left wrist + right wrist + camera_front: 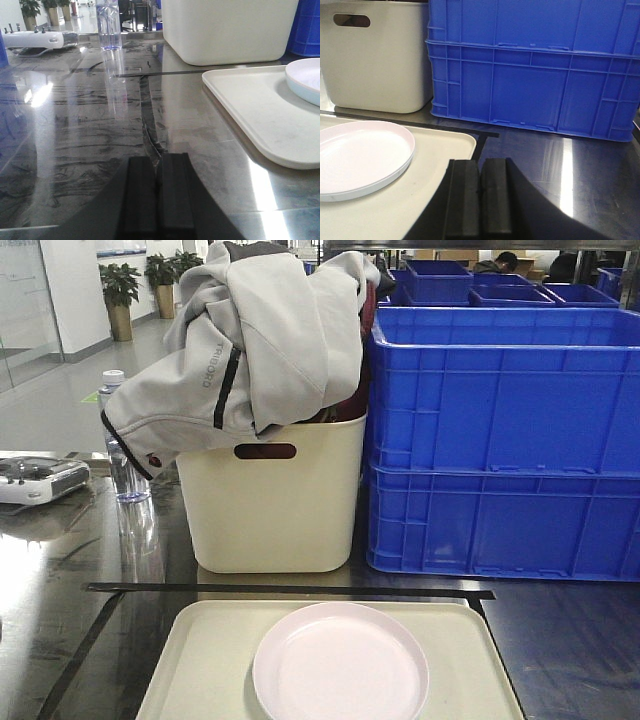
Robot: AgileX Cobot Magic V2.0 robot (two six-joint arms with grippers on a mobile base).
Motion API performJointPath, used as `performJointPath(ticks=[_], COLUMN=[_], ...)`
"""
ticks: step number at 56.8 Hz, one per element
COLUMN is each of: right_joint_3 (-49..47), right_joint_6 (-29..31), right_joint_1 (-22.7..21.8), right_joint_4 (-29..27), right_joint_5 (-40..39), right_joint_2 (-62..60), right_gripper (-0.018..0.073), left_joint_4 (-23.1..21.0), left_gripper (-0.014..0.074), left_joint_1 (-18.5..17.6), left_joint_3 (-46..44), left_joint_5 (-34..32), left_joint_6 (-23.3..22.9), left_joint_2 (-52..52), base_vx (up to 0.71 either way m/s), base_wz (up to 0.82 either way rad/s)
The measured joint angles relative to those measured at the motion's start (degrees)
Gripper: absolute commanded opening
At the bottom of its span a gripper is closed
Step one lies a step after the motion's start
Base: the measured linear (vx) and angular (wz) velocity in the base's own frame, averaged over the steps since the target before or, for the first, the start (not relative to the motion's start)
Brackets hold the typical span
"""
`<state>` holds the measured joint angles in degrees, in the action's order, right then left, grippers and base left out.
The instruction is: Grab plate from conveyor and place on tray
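Both pairs of fingers are pressed together and hold nothing. On the left gripper [157, 192] the black fingers [141, 195] are low over the shiny counter [90, 130], to the left of the tray [250, 110]. The right gripper [480, 200] is above the right edge of the tray, near the counter beside it. A pale pink plate [340, 665] lies flat on the cream tray, a little to the right of its middle, and no fingers touch it. Behind the tray stands a cream tub [275, 505] with a grey jacket [255, 335] over its top. Just beside the tub are stacked blue crates [505, 450]. A clear bottle [122, 455] stands to the left of the tub.
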<state>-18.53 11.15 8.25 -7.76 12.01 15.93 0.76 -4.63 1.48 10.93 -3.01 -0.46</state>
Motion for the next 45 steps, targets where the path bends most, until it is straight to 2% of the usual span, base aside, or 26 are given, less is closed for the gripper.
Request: performJointPath(ticks=[9,14,19,24,30,45], right_joint_3=[0.1,2.0,7.4,14.5,19.9,20.2], right_joint_6=[-0.9,-3.5,-6.0,-8.3,-9.8,-9.8], right_joint_1=[-1.0,-5.4,-10.4,-13.5,-14.2,-14.2], right_joint_4=[1.3,3.2,3.9,4.2,4.3,5.3], right_joint_5=[1.1,1.5,-0.9,-4.2,-6.4,-6.4], right_joint_2=[-1.2,-3.9,-7.4,-11.7,-15.4,-16.6], right_gripper=[-0.0009,-0.0009,-0.0009,-0.0009,-0.0009,-0.0009], left_joint_4=[0.0,0.0,0.0,0.0,0.0,0.0], left_gripper=[0.0003,0.0003,0.0003,0.0003,0.0003,0.0003], left_joint_1=[0.0,0.0,0.0,0.0,0.0,0.0], left_joint_3=[0.0,0.0,0.0,0.0,0.0,0.1], left_joint_5=[0.0,0.0,0.0,0.0,0.0,-0.1], left_joint_6=[0.0,0.0,-0.1,-0.1,-0.1,-0.1], left_joint_2=[0.0,0.0,0.0,0.0,0.0,0.0], base_vx=[0.00,0.00,0.00,0.00,0.00,0.00], base_wz=[0.00,0.00,0.00,0.00,0.00,0.00])
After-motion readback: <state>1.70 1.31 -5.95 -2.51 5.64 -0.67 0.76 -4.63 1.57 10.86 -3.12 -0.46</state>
